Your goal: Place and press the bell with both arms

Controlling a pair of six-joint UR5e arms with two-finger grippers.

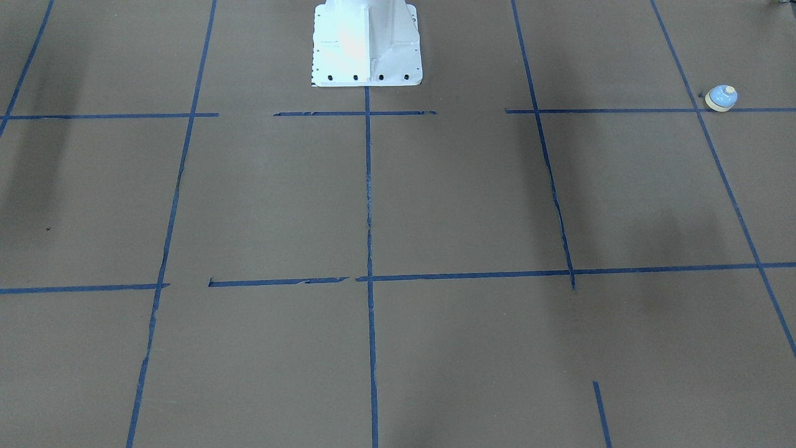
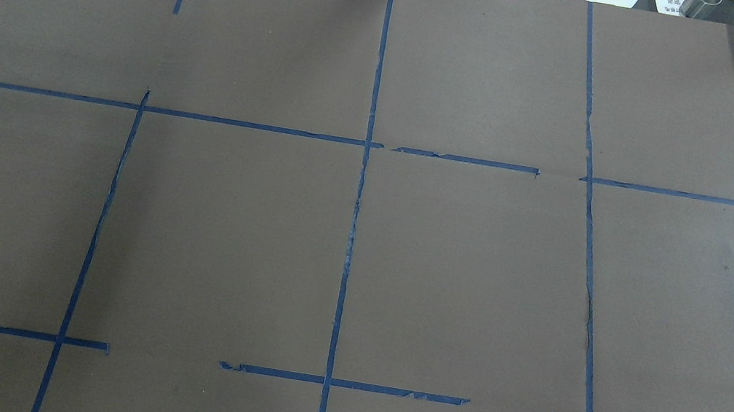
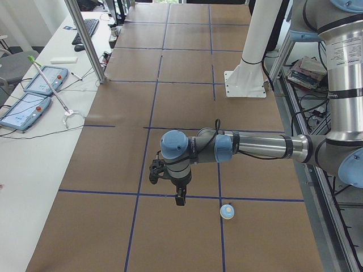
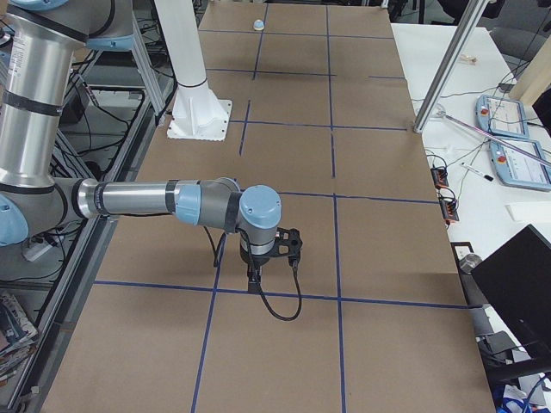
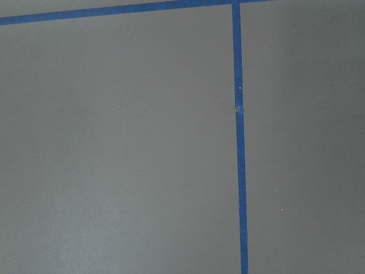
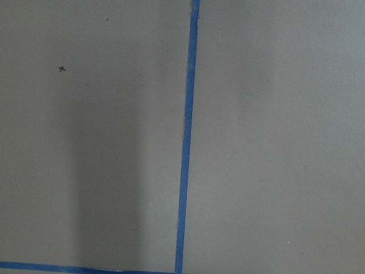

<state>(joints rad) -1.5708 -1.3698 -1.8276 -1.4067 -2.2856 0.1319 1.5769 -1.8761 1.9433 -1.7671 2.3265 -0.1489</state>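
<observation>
The small light-blue bell point(image 1: 721, 98) with a cream base and button stands on the brown table beside a blue tape crossing, at the robot's far left. It also shows in the exterior left view point(image 3: 227, 211) and, far off, in the exterior right view point(image 4: 257, 23). My left gripper point(image 3: 179, 198) hangs above the table, a short way from the bell and apart from it. My right gripper point(image 4: 255, 274) hangs over the table's other end. I cannot tell whether either is open or shut. Both wrist views show only paper and tape.
The white bolted pedestal point(image 1: 367, 43) stands at the table's robot-side edge. Blue tape lines point(image 2: 353, 233) divide the brown paper into squares. A side bench holds pendants point(image 3: 34, 90) and a metal post point(image 3: 85, 39).
</observation>
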